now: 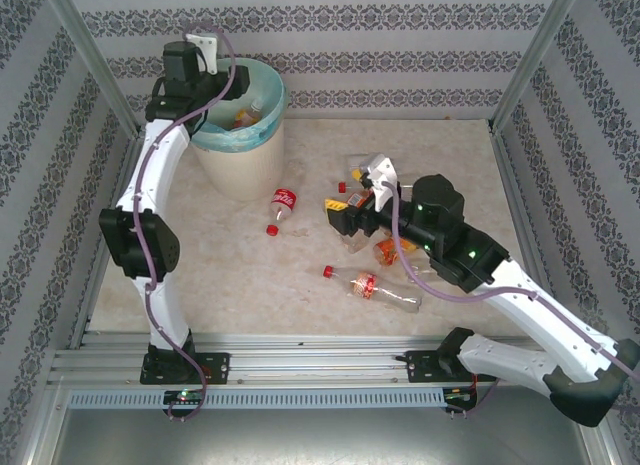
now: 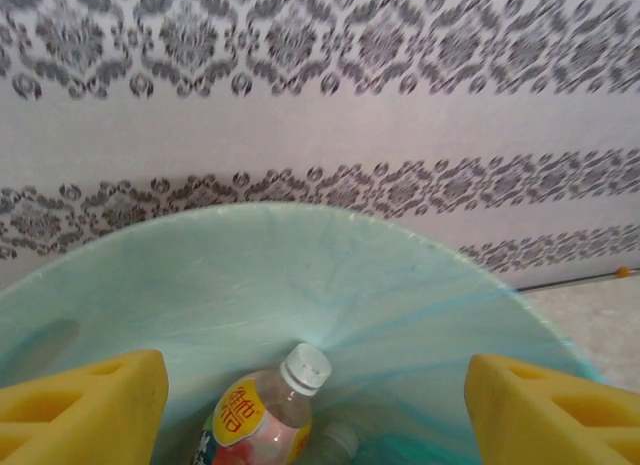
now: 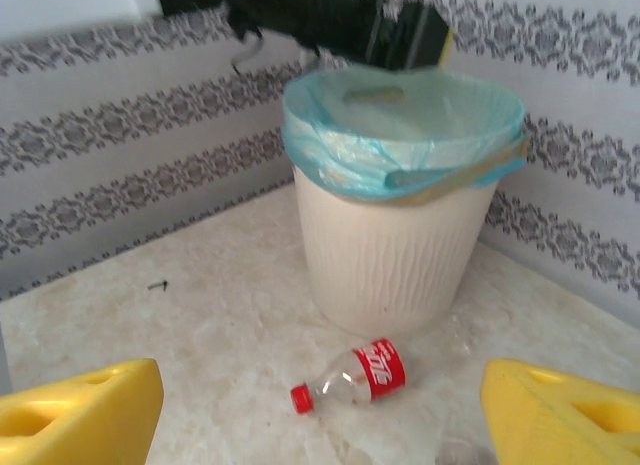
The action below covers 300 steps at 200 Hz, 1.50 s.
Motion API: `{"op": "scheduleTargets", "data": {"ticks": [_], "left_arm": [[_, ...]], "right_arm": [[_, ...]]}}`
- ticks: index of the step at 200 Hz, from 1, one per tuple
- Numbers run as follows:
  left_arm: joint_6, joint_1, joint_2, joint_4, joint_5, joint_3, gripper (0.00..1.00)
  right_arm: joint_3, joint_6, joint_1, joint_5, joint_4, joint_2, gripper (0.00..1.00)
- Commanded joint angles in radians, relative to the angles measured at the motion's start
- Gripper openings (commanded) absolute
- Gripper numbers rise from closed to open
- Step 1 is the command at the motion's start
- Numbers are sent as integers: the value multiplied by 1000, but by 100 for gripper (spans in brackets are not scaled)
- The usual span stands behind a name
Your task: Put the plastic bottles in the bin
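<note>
The bin (image 1: 240, 160) is cream with a teal liner and stands at the back left. My left gripper (image 1: 230, 95) hangs open over its mouth, nothing between the yellow fingers (image 2: 85, 410). Inside lies a white-capped bottle with a yellow and pink label (image 2: 262, 417). A clear bottle with a red label and red cap (image 1: 282, 206) lies on the table in front of the bin (image 3: 400, 245). My right gripper (image 1: 345, 202) is open and empty, held high above the table and pointing nearly level toward the bin side. Another red-capped bottle (image 1: 375, 287) lies nearer the front.
Several more bottles with orange and yellow labels (image 1: 390, 250) lie under and around my right arm, some half hidden. Patterned walls close the table at the back and both sides. The left arm's black wrist (image 3: 330, 20) sits above the bin's rim.
</note>
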Motion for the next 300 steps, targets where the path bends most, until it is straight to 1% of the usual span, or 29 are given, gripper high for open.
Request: {"op": "scheduleTargets", "data": {"ticks": [1,24,50,75,83,95,117,132,161,179,221,260,277,300], "left_arm": [[-4,-27,-140,-5,41,-7,78],[54,-81,-253,16,11,-89,78],[117,-168,-386,41,-11,-220,78],[217,-273,-522,74,5,-391,78],[243,-304,-563,83,23,-450,79],[271,-341,-623,93,88,-549,79],[275,-383,-740,151,201,-741,80],[274,-402,-800,172,258,-844,81],[264,-420,-874,185,288,-973,81],[263,-421,-909,206,278,-1039,81],[270,-422,-962,180,259,-1115,81],[241,-422,-1070,263,258,-1247,83],[231,-423,-1108,301,221,-1295,84],[265,-425,-1141,297,183,-1327,86]], "right_arm": [[89,44,-23,49,-197,49,82],[132,117,-74,36,-347,89,81],[103,157,-110,8,-455,96,81],[52,186,-121,48,-524,109,82],[37,190,-125,55,-533,126,83],[13,206,-128,70,-521,156,83],[-6,231,-128,72,-459,230,83],[2,235,-130,77,-425,284,84],[70,228,-132,82,-439,394,84],[77,229,-133,101,-430,431,84],[77,234,-135,70,-420,485,85],[57,234,-132,70,-405,504,84],[69,234,-126,85,-428,511,84],[59,246,-122,86,-422,514,84]]}}
